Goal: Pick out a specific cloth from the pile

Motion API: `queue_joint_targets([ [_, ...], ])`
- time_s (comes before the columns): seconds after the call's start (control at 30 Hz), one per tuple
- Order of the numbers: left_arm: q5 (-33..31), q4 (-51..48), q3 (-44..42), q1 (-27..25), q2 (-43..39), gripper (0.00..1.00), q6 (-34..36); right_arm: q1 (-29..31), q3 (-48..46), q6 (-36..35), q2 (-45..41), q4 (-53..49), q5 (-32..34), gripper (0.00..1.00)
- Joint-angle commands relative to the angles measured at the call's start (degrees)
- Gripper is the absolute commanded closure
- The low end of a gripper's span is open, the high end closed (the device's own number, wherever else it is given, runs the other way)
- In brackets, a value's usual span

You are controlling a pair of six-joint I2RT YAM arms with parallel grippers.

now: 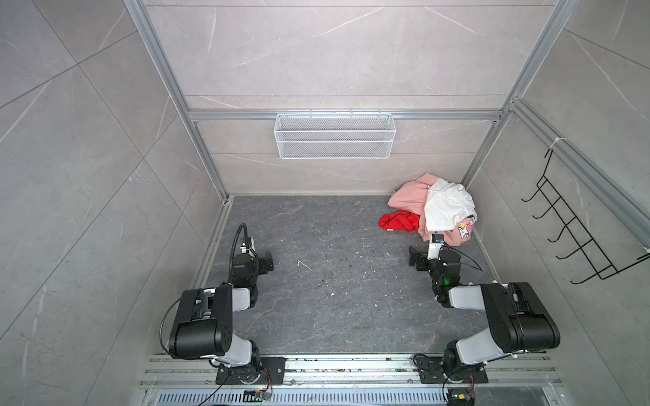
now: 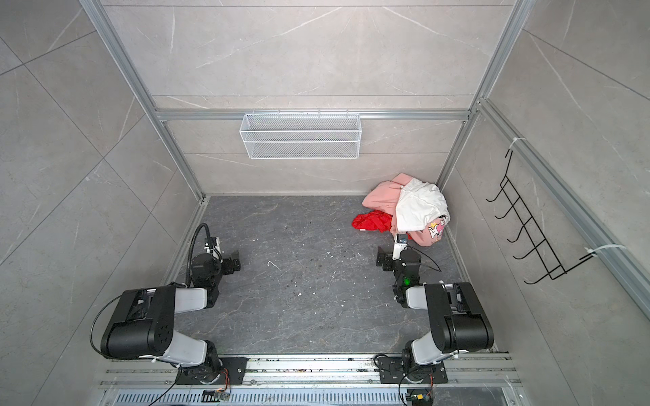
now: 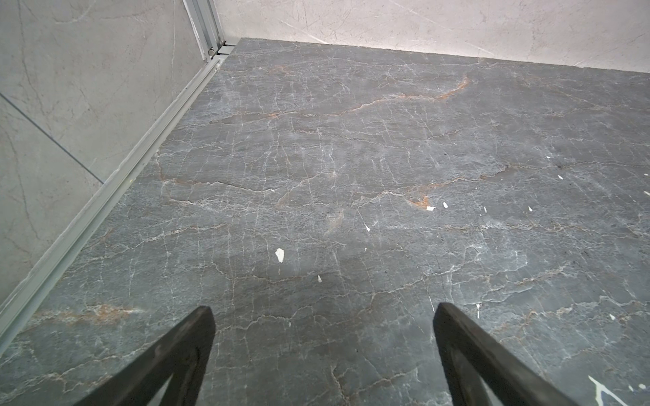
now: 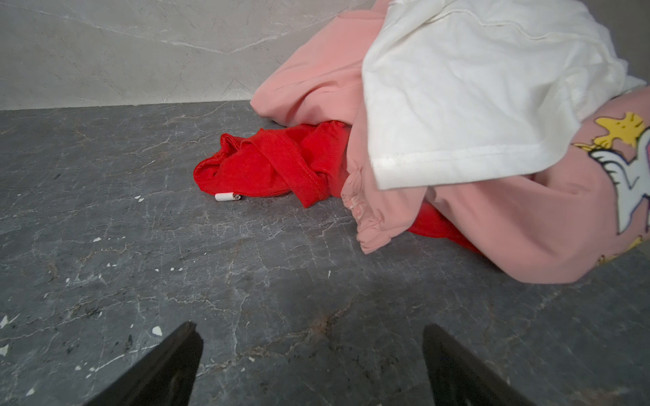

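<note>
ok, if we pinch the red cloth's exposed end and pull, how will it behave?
Probably floppy: the red cloth lies in soft crumpled folds, so a pinch likely lifts one fold first. Likely to drag: part runs under the pink garment, with the white garment on top, so both may shift with it. Looks thin, probably light.

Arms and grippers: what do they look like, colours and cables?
Both arms, left arm and right arm, have black boxy joint housings with pale grey links. A ribbed black hose arcs from the left wrist; a green light glows on the right. The left gripper and right gripper have dark tapered fingers.
</note>
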Motion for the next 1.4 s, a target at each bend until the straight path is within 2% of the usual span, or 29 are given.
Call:
queue_joint_targets([
  [0.0, -0.5, 2.4, 0.3, -0.2, 0.0, 0.00, -0.1, -0.2, -0.2, -0.1, -0.9, 0.7, -0.3, 0.00],
  [0.1, -1.0, 2.5, 0.1, -0.5, 0.0, 0.00, 0.1, -0.2, -0.4, 0.0, -0.9, 1.0, -0.2, 0.00],
  [0.2, -4.3, 3.1, -0.3, -2.0, -0.8, 0.00, 0.6, 0.1, -0.4, 0.0, -1.1, 1.3, 0.6, 0.00],
  [0.33, -12.8, 1.2, -0.5, -4.8, -4.2, 0.00, 0.4, 0.9, 2.2, 0.0, -6.0, -7.5, 2.9, 0.00],
  [0.5, -18.7, -16.5, 7.5, -7.1, -9.9, 0.00, 0.5, 2.3, 7.7, 2.1, -12.9, -23.0, 6.6, 0.00],
  [0.67, -22.8, -35.0, 17.6, -7.4, -11.6, 0.00, -10.4, 2.7, 18.3, 5.1, -14.6, -42.5, 6.2, 0.00],
  [0.8, -22.3, -42.5, 23.0, -8.6, -9.7, 0.00, -14.5, 2.7, 26.4, 7.6, -12.0, -53.3, 5.9, 0.01],
  [0.9, -20.4, -46.5, 26.5, -9.8, -8.1, 0.00, -16.7, 2.8, 33.3, 12.0, -7.9, -60.5, 6.9, 0.00],
  [1.03, -15.3, -52.0, 31.6, -11.4, -5.0, 0.00, -19.0, 3.2, 40.6, 15.0, -2.1, -65.6, 4.3, 0.00],
  [1.17, -10.9, -53.5, 34.8, -14.1, -1.5, 0.00, -20.0, 5.0, 48.0, 14.3, 4.0, -70.1, 4.2, 0.00],
  [1.37, -5.1, -53.3, 39.6, -18.8, 3.7, 0.00, -19.7, 7.9, 59.0, 12.2, 12.8, -77.0, 9.0, 0.00],
])
